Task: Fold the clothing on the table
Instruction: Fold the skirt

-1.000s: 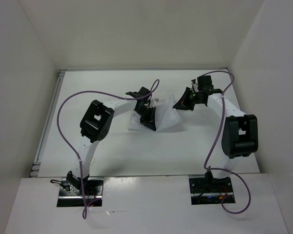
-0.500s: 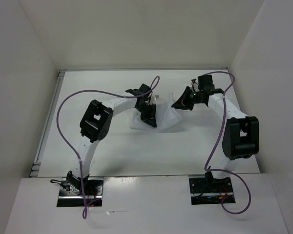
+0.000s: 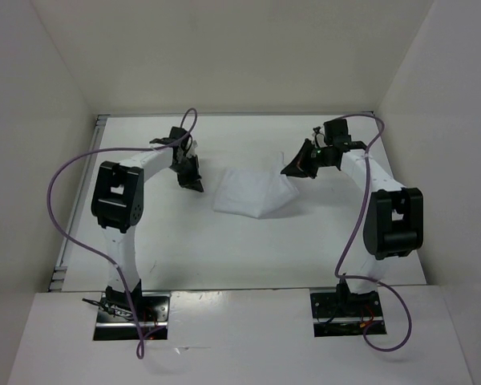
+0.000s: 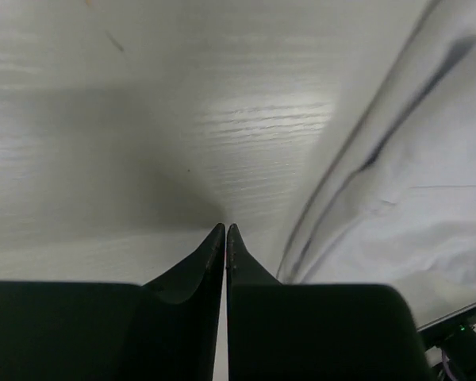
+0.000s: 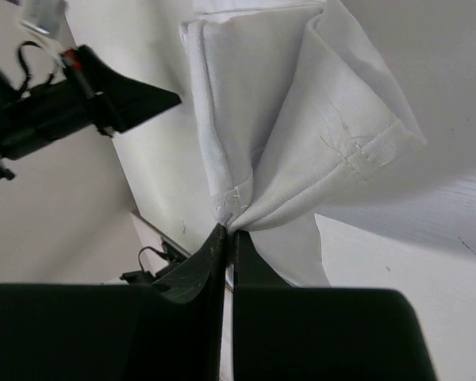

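Two grippers are over the table (image 3: 224, 253). The right gripper (image 5: 226, 232) pinches a gathered corner of the clothing (image 3: 251, 192) between its tightly closed fingertips and holds this corner a little raised, while the rest of the white fabric lies near the middle of the table. The left gripper (image 3: 195, 182) is near the clothing's left side, not touching it, its fingers pressed together on nothing.

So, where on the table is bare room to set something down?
Widest bare patch: the table nearer than the clothing, between both arms. A thinner strip lies between clothing and back wall. Crowded: the clothing's right corner, pinched by the right end effector; the left end effector hangs near its left edge.
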Tool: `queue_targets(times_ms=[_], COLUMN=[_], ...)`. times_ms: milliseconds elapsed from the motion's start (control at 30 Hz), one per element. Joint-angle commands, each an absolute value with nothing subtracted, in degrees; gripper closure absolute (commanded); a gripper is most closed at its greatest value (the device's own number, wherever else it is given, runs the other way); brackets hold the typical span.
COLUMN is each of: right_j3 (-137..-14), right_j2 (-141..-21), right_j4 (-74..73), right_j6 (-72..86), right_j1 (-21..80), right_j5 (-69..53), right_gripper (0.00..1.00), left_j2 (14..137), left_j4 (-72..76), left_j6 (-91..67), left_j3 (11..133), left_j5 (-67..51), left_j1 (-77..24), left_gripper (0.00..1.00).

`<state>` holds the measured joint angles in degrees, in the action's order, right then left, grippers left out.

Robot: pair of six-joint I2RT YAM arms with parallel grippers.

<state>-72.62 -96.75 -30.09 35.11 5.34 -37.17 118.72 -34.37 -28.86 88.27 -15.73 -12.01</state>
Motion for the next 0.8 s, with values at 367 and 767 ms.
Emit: queue_targets(times_ms=[367, 767], right_j3=[-82.9, -92.3], right_j2=[-105.6, -116.1], right_j4=[-28.0, -26.3], right_j6=[37.9, 41.5], right_j1=[13.0, 20.2], right_j5=[-38.5, -38.5], right_gripper=[1.00, 1.00], left_j2=[121.5, 121.5], left_j4=[-28.7, -28.2], left_j6=[-33.1, -33.7], left_j3=[85.6, 86.1], left_j5=[-26.9, -27.9], left_j1=[-17.5, -19.2], left_gripper=[0.93, 0.93])
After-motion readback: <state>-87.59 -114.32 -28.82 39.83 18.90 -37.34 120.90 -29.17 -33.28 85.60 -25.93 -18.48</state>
